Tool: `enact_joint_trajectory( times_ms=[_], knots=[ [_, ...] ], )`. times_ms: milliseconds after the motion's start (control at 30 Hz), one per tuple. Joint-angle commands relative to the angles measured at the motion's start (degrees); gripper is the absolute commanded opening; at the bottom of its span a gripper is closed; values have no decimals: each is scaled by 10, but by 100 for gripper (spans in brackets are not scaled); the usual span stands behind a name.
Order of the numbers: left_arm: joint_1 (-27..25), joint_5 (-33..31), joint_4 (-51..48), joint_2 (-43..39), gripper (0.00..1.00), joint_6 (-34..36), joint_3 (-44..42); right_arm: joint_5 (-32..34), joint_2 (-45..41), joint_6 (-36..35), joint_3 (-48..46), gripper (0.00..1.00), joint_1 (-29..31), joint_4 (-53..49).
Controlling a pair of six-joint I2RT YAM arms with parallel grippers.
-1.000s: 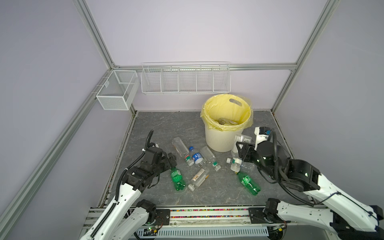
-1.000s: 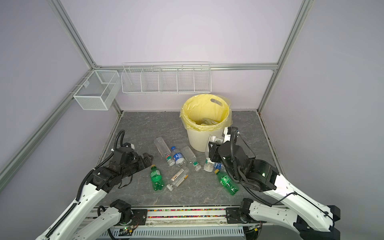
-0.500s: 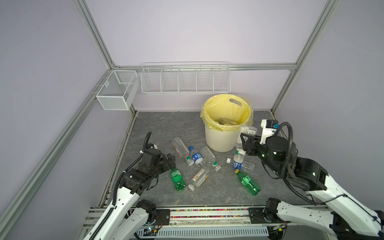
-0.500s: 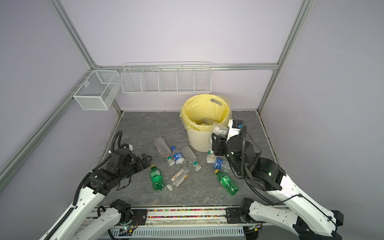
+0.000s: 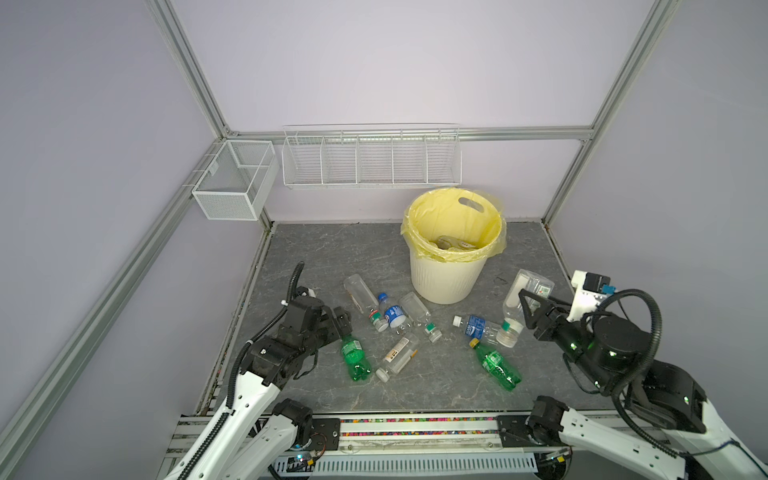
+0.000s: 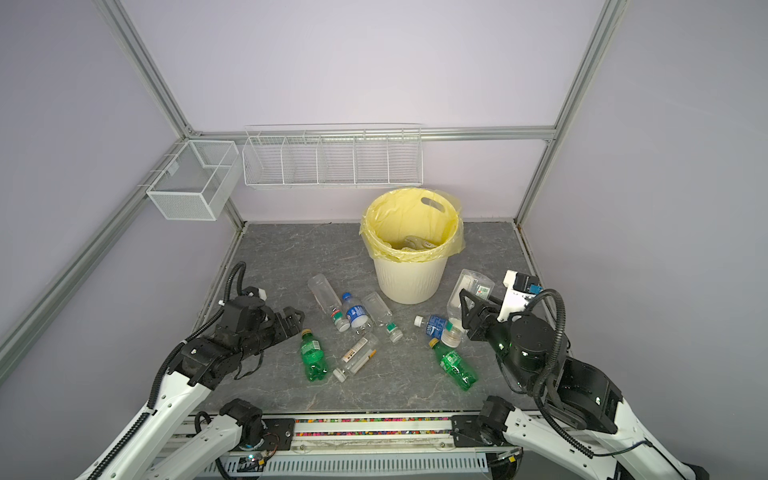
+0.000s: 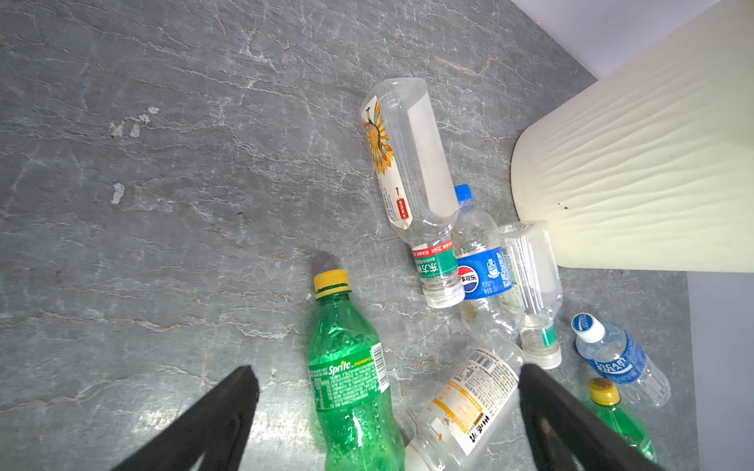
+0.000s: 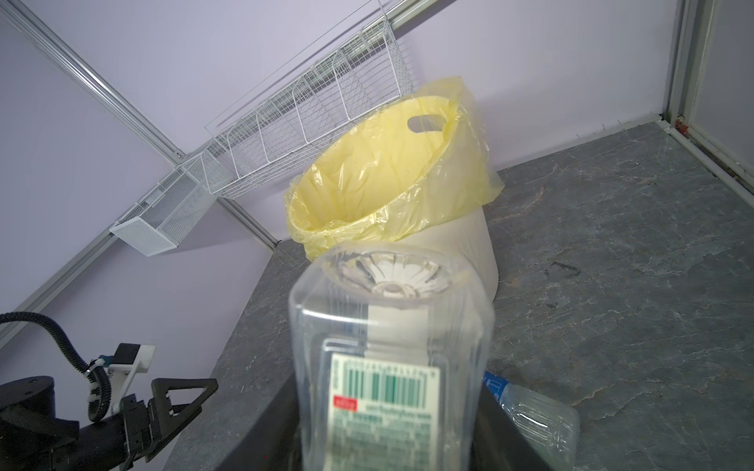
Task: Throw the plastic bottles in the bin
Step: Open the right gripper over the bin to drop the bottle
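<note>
Blurred label on clear bottle

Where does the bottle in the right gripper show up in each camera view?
In a top view: clear bottle, lower right of the bin.
In a top view: likewise, lower right of the bin.
Left wrist: not in it.
Right wrist: lower middle, bin behind it.
Shared landmark: the bin.

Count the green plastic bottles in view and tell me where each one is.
2. One green plastic bottle lies by the open left gripper; the other green bottle lies to its right, beside a blue-labelled clear bottle. The cream-white ribbed bin may hide more.
</note>
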Motion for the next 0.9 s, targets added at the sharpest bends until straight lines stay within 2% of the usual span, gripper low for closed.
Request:
enact_joint_trajectory(
  times_ms=[0, 167, 300, 433, 600, 633, 733, 800, 867],
  knots=[
    [2, 2, 8, 13, 99, -10, -8, 8, 3, 8, -10, 45, -2, -2],
    [2, 4, 5, 9, 99, -11, -9, -2, 56, -20, 12, 45, -2, 49],
    [2, 4, 0, 1, 99, -12, -12, -4, 138, -70, 76, 46, -3, 114],
    [2, 3, -7, -7, 99, -14, -11, 0, 273, -128, 207, 46, -25, 149],
    [2, -1, -19, -28, 99, -15, -8, -79, 464, -114, 411, 48, -137, 133],
    [2, -2, -21, -32, 99, -16, -8, -93, 508, -108, 457, 54, -162, 119],
    [2, -5, -24, -41, 99, -18, -6, -130, 609, -112, 576, 95, -204, 69],
    [2, -6, -26, -44, 99, -15, 1, -138, 623, -108, 594, 89, -204, 61],
    [2, -12, -32, -45, 99, -11, 7, -151, 603, -102, 559, 88, -204, 88]
  ],
)
